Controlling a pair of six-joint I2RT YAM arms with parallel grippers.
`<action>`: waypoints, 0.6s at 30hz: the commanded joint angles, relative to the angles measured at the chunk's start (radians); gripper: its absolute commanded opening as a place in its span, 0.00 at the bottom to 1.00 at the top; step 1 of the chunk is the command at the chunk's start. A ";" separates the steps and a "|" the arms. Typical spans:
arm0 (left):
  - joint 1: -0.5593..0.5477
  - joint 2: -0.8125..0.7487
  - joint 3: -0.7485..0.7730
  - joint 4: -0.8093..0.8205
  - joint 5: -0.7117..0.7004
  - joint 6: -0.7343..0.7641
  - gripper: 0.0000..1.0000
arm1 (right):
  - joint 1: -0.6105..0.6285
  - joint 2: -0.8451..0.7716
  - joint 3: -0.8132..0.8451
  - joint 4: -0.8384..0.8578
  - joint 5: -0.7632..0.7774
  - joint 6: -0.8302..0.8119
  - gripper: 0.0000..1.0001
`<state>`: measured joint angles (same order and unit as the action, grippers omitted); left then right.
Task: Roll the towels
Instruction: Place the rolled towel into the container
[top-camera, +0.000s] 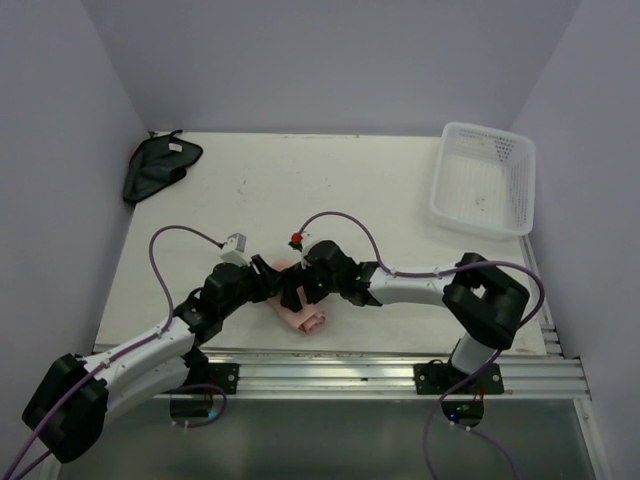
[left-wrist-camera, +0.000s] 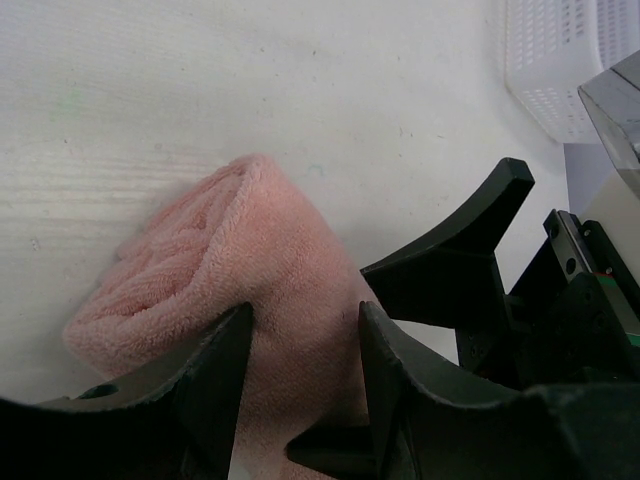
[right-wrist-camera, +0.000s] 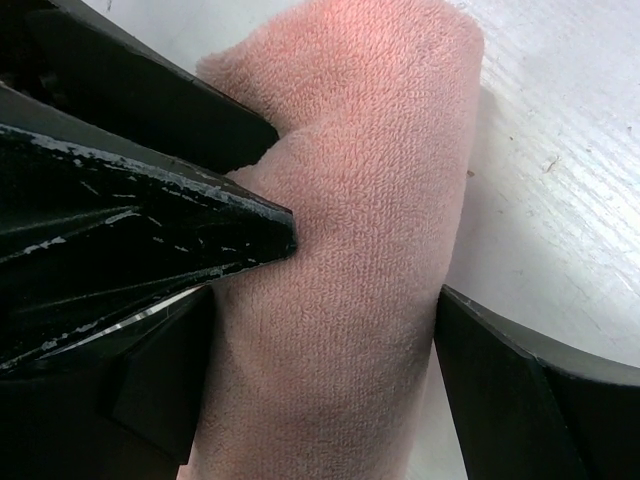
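Note:
The salmon-pink terry towel (top-camera: 304, 319) lies rolled up near the table's front edge. It also shows in the left wrist view (left-wrist-camera: 230, 260) and the right wrist view (right-wrist-camera: 370, 200). My left gripper (top-camera: 272, 282) is half open around one part of the roll, and its fingers (left-wrist-camera: 215, 385) press into the pile. My right gripper (top-camera: 296, 290) comes from the other side, and its jaws close around the roll's width (right-wrist-camera: 325, 390). The two grippers almost touch. The blackish cloth (top-camera: 158, 166) with its white tag lies crumpled at the far left corner, away from both arms.
A white perforated basket (top-camera: 485, 180) stands at the far right of the table. A metal rail (top-camera: 400, 365) runs along the near edge, just in front of the roll. Purple cables arc above both wrists.

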<state>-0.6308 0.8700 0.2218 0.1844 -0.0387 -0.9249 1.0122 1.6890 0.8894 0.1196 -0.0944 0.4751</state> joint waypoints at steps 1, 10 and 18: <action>-0.007 0.009 -0.030 -0.138 0.005 0.001 0.52 | -0.003 0.029 -0.024 0.026 -0.028 0.019 0.85; -0.009 0.009 -0.025 -0.143 -0.001 -0.002 0.52 | 0.000 0.049 -0.061 0.071 -0.056 0.054 0.75; -0.009 0.011 -0.025 -0.138 -0.009 -0.005 0.52 | 0.026 0.070 -0.063 0.069 -0.067 0.060 0.68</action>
<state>-0.6308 0.8619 0.2218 0.1669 -0.0425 -0.9253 1.0126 1.7157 0.8467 0.2161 -0.1310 0.5259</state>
